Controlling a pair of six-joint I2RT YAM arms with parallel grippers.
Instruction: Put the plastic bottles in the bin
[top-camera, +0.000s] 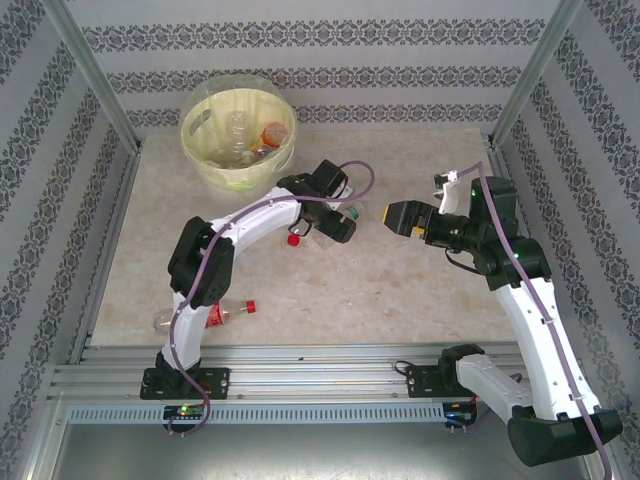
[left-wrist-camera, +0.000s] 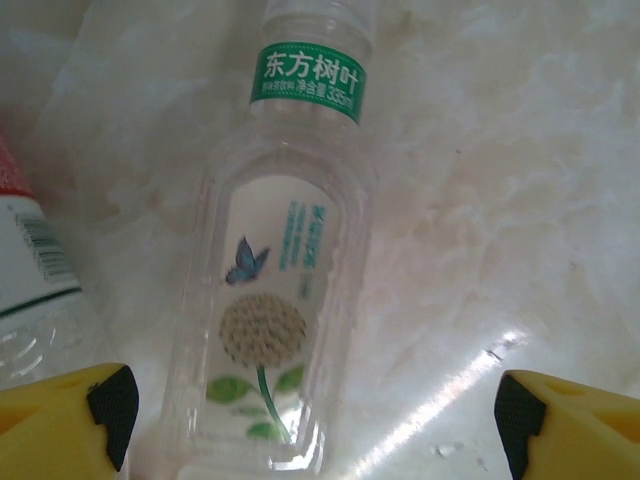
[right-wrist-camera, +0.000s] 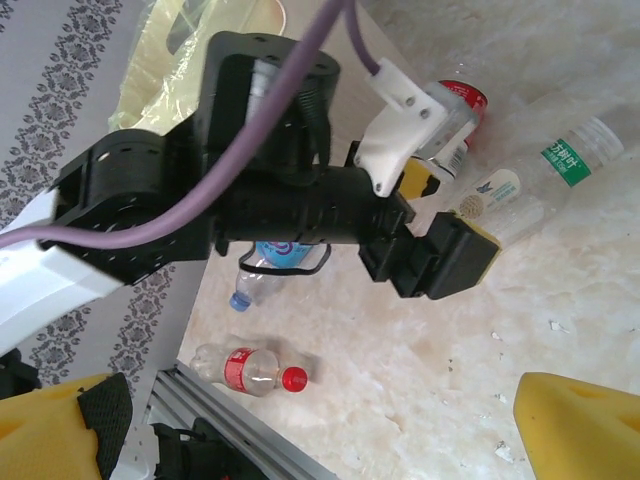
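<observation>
The clear bottle (left-wrist-camera: 275, 300) lies on the table (left-wrist-camera: 520, 200) between the wide-open jaws of the left gripper (left-wrist-camera: 315, 405). It looks empty: light, thin-walled, slippery, easy to crush. I would take it across the flat middle body, not the neck. Its green label (left-wrist-camera: 307, 82) reads "东方树叶", a butterfly (left-wrist-camera: 247, 262) and flower (left-wrist-camera: 262, 330) printed below. The right gripper (right-wrist-camera: 320, 430) is open too, holding nothing. The bin (top-camera: 232, 178) stands far left.

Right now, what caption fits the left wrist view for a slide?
Left arm's open fingers flank a clear green-labelled bottle lying on the marble-patterned table.
</observation>
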